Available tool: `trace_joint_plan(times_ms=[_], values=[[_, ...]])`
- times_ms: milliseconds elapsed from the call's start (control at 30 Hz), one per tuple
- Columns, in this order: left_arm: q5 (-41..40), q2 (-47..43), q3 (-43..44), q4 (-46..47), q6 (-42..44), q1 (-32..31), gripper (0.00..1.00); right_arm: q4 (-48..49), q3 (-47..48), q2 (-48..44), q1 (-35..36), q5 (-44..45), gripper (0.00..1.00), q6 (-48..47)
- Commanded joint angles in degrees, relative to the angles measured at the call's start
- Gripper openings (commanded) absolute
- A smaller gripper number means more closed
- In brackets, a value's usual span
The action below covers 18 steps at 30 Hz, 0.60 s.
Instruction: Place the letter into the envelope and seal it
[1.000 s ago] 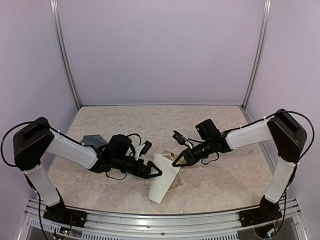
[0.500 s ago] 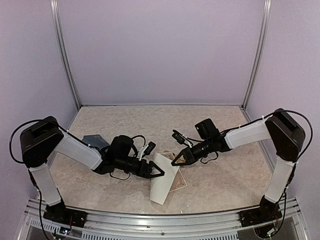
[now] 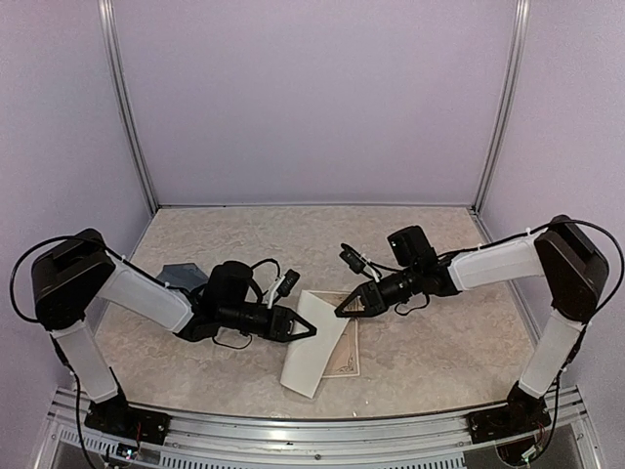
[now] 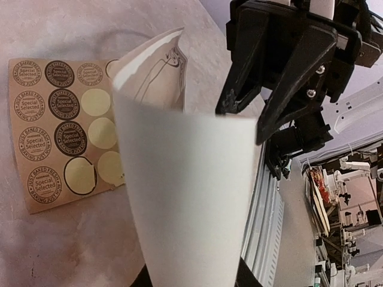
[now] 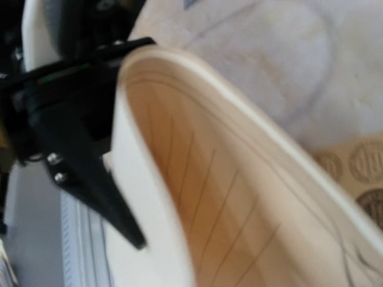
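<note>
Table: marbled top, near edge cut off by the rail. Letter is seen near centre, curled w/ white back up; the bordered face is shown only at its right edge. Envelope, at left, is partly hidden behind the L arm. L gripper is set at the letter's left edge; its jaws are masked by the sheet, so grip can't be told. R gripper is placed at the far edge, fingers slightly parted. Sticker sheet is partly covered by the letter.
</note>
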Motion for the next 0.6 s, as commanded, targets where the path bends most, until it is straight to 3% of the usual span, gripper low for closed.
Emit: trace_joint_plan(times_ms=[0,100,200,267,367,567], values=[[0.25,-6.50,-2.76,3.64,-0.41,0.15,0.26,4.00,-2.66,-9.84,-0.61,2.88,0.34,3.64],[-0.71,-11.09,-4.05,3.03,-1.14,0.00,0.27,5.41,-5.85,-16.50,-0.75,7.42,0.59,7.11],[-2.98,-17.06,-4.63,1.21,-1.26,-0.53,0.27,7.47,-9.91,-24.01,-0.63,14.38,0.74,10.36],[-4.99,-20.46,-4.51,-0.43,-1.25,-1.15,0.28,7.91,-12.61,-28.34,-0.31,19.55,0.80,12.14],[-7.16,-25.31,-4.03,-2.07,-1.34,-1.96,0.29,12.86,-16.19,-32.58,0.97,19.20,0.86,14.41],[-8.29,-29.62,-2.16,-5.01,-0.73,-3.35,0.30,16.59,-15.63,-32.17,7.34,17.69,0.86,14.39]])
